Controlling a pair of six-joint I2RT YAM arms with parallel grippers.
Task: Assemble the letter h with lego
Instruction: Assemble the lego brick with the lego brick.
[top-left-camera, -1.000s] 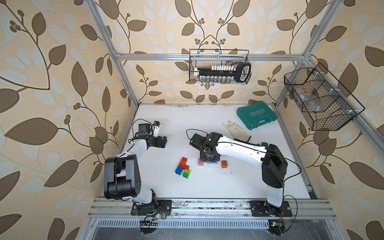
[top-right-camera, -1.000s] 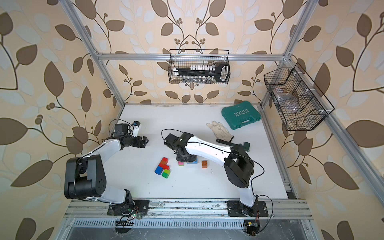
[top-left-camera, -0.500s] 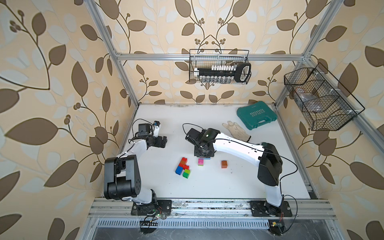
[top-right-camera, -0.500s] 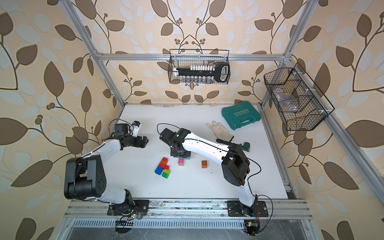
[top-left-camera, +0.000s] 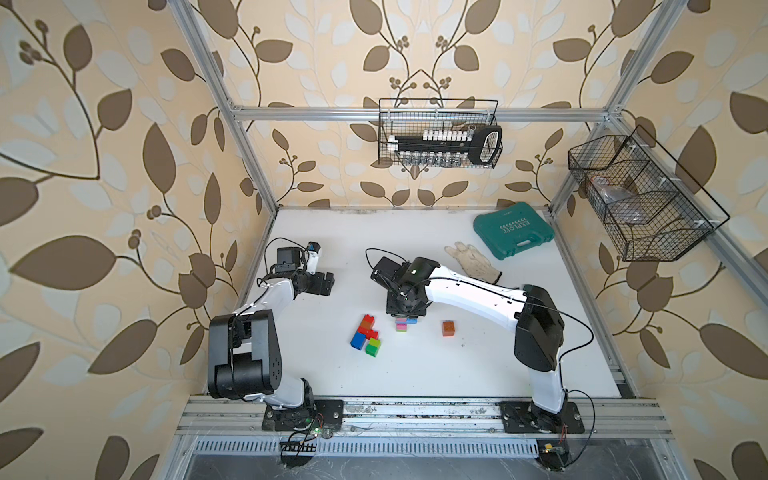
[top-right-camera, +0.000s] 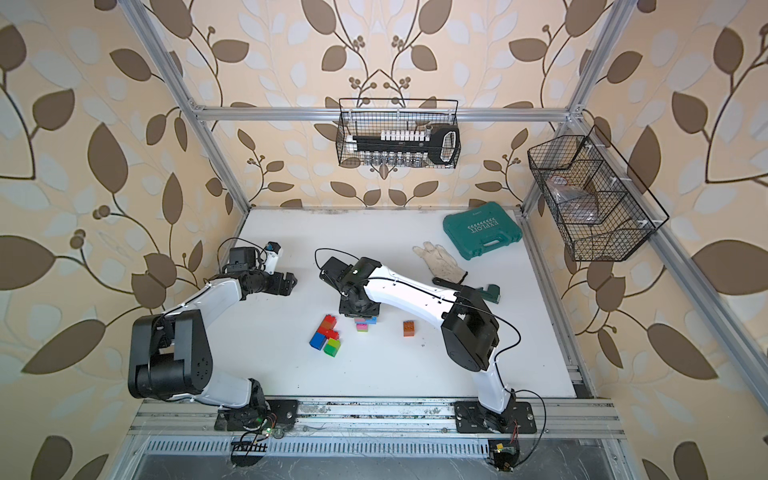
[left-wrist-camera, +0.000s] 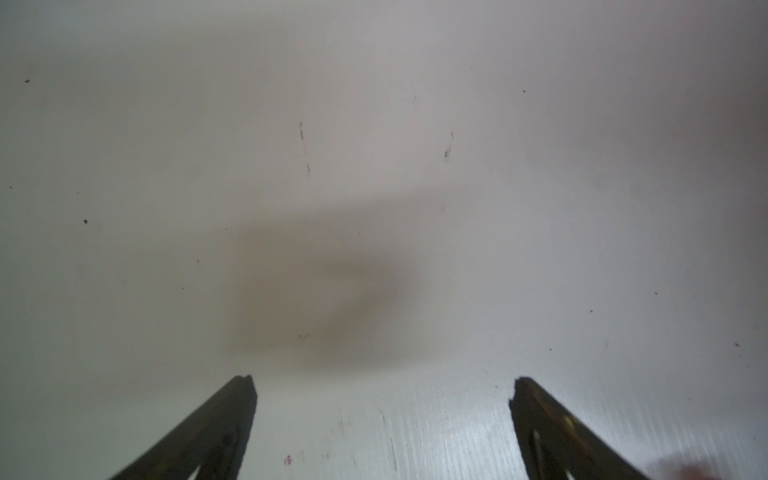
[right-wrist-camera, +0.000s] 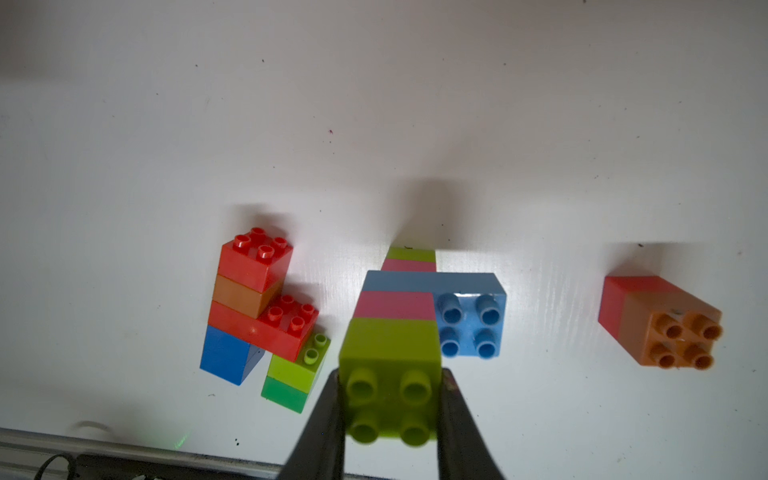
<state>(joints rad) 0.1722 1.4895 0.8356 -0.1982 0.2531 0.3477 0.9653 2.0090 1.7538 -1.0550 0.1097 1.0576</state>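
Right gripper (right-wrist-camera: 390, 376) swung left since a second ago, now clamped on the lime brick (right-wrist-camera: 390, 345) topping the lego stack (right-wrist-camera: 469, 324), just right of the red-blue cluster (top-left-camera: 365, 332). Left gripper (left-wrist-camera: 381, 379) gapes wide, far-left.

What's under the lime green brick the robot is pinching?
Under the top lime brick sits a pink brick, then a wide light blue brick, a second pink brick and a bottom lime brick. That one touches the table.
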